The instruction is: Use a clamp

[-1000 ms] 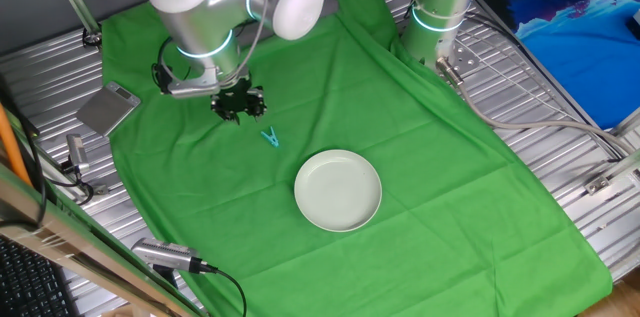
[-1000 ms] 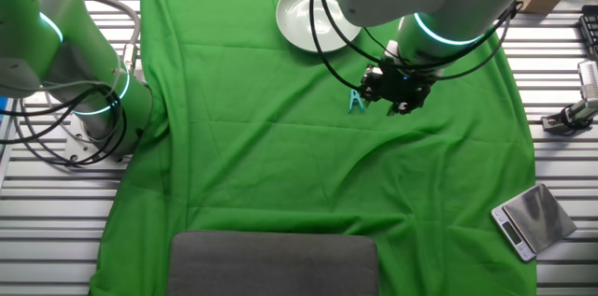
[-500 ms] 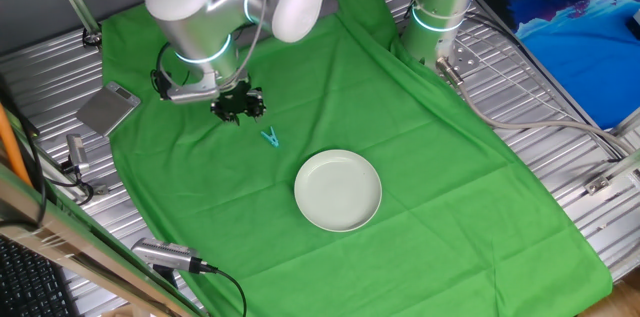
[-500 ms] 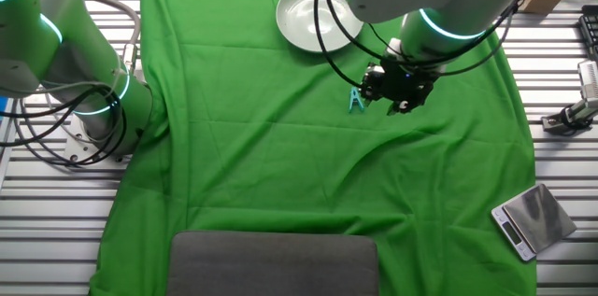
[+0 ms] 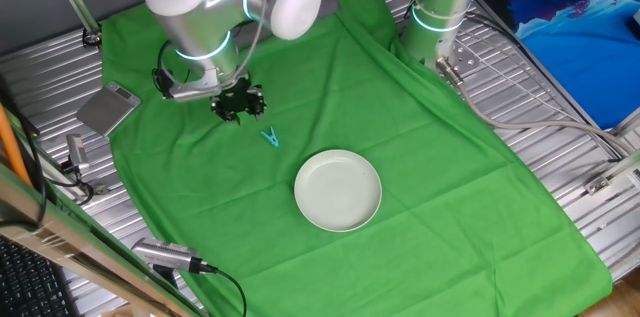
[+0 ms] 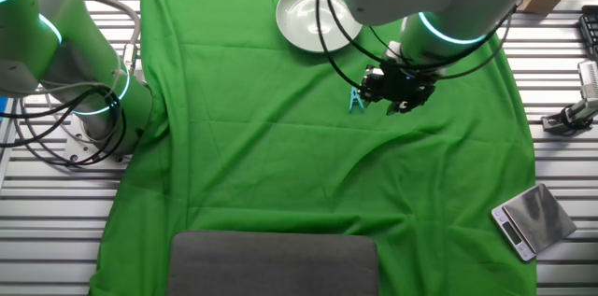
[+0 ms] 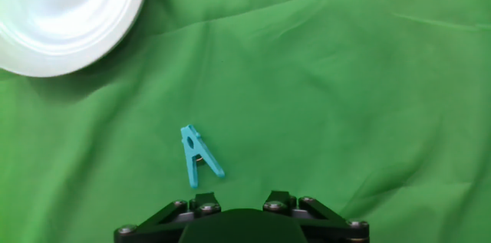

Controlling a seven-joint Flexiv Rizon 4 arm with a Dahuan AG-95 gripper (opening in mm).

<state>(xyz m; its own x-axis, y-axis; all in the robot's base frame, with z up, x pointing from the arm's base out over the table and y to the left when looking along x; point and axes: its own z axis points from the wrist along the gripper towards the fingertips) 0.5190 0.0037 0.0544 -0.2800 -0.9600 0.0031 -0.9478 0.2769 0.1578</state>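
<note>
The clamp [image 5: 270, 138] is a tiny teal clip with V-shaped legs, lying flat on the green cloth [image 5: 420, 157]. It also shows in the other fixed view [image 6: 356, 101] and in the hand view [image 7: 197, 153]. My gripper [image 5: 238, 104] hovers over the cloth just beside the clamp, apart from it, and holds nothing. In the other fixed view the gripper [image 6: 397, 89] is just right of the clamp. In the hand view the gripper [image 7: 242, 197] shows only its two fingertips at the bottom edge, standing apart, with the clamp just above the left one.
A white round plate [image 5: 338, 190] lies on the cloth past the clamp, also in the hand view [image 7: 65, 13]. A small silver scale [image 5: 108, 109] sits across the cloth's edge. A second arm's base [image 5: 440, 7] stands at the far corner. A grey pad [image 6: 273, 263] lies on the cloth's end.
The arm's upper joint shifts slightly; the gripper stays almost in place beside the clamp. The clamp and plate have not moved.
</note>
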